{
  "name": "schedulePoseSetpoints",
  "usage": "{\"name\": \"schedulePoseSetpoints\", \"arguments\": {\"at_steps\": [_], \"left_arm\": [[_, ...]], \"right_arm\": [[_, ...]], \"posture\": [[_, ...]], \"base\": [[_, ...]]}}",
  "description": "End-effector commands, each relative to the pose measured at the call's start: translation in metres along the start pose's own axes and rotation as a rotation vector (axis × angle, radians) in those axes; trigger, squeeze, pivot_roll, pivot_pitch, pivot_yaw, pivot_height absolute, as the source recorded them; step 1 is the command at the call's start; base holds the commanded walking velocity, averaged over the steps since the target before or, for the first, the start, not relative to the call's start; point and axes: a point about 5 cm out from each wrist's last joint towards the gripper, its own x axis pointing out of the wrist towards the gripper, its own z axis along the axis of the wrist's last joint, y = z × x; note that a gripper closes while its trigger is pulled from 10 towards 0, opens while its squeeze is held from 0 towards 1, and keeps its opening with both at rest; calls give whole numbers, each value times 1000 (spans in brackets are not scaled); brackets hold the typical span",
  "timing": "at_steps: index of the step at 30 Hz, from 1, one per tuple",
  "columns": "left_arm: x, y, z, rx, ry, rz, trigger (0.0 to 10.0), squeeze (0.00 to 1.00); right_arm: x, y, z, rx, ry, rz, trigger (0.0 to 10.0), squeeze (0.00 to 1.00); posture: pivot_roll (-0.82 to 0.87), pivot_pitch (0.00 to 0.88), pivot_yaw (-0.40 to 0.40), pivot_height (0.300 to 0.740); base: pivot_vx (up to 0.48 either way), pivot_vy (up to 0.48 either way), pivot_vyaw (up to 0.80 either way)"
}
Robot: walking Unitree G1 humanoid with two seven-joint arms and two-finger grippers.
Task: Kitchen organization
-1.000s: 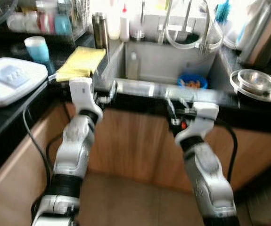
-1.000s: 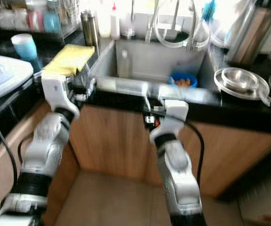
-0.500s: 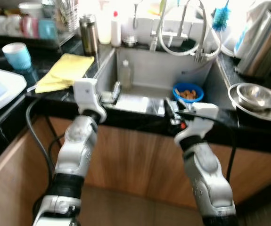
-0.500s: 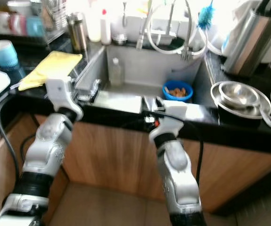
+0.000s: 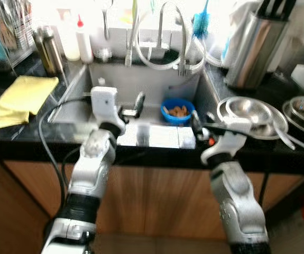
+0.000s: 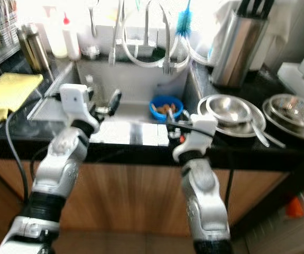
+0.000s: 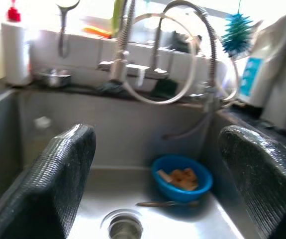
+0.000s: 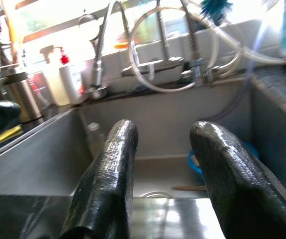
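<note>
A kitchen sink seen from above, set into a black worktop (image 5: 14, 138). At the far left of the frame a yellow cloth (image 5: 15, 99) lies flat on the worktop. Behind it, upper left, a steel flask (image 5: 45, 42) and a white squeeze bottle with a red tip (image 5: 83, 38) stand along the back edge, probably kept within reach of the tap.

Left of centre, the left gripper (image 5: 137, 103) reaches over the front rim of the steel sink (image 5: 77, 90), jaws spread wide and holding nothing. In the left wrist view they frame a blue bowl (image 7: 181, 179) of orange food scraps on the sink floor, with a utensil lying beside it near the drain (image 7: 125, 225).

At centre top, the coiled tap hoses (image 5: 165, 50) loop over the basin, with a blue bottle brush (image 5: 200, 21) hung above.

Right of centre, the right gripper (image 5: 195, 119) hovers at the rim, jaws moderately apart and empty.

On the right, stacked steel bowls (image 5: 249, 110) rest on the worktop, and a steel knife holder (image 5: 252, 45) stands behind, upper right.
</note>
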Motion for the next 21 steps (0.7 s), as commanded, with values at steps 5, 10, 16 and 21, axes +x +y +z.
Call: {"name": "schedulePoseSetpoints", "arguments": {"at_steps": [5,10,16,21], "left_arm": [[1,-3,1,17,-9,-12,10000,0],[0,3,0,29,-8,0,10000,0],[0,3,-1,25,-3,5,10000,0],[0,3,-2,19,3,5,10000,0]], "right_arm": [[-1,-5,2,-11,-12,-22,10000,0],[-2,-7,2,-21,-9,-28,10000,0],[-1,-7,1,-11,0,-28,10000,0],[-1,-7,1,-13,-1,-29,10000,0]], "posture": [[-34,37,-33,740],[-35,37,-33,740],[-34,37,-34,740],[-33,36,-34,740]], "base": [[0,0,0],[0,0,0],[0,0,-203],[0,0,-714]]}}
